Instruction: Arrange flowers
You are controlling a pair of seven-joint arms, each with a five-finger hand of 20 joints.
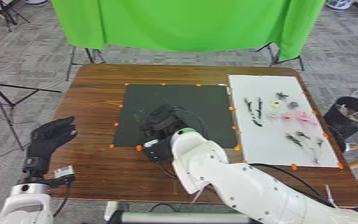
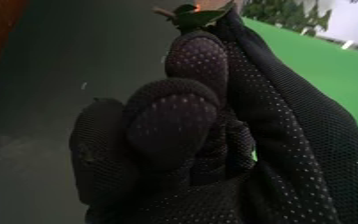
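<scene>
Black-gloved, our right hand (image 1: pixel 164 124) hung over the near half of the dark mat (image 1: pixel 158 97), its fingers and thumb clamped on a green leafy sprig (image 2: pixel 196 19). Our left hand (image 1: pixel 49 137) was left of the mat, its fingers relaxed and holding nothing. Just to the mat's right on the tabletop (image 1: pixel 91 172), we had a white board (image 1: pixel 260 137). There we saw dark stems (image 1: pixel 258 114) nearest the mat, pink blossoms (image 1: pixel 298 116) level with its middle, a pale bloom (image 1: pixel 277 103) beside its far half, and thin sprays (image 1: pixel 295 139) nearer its close right corner.
</scene>
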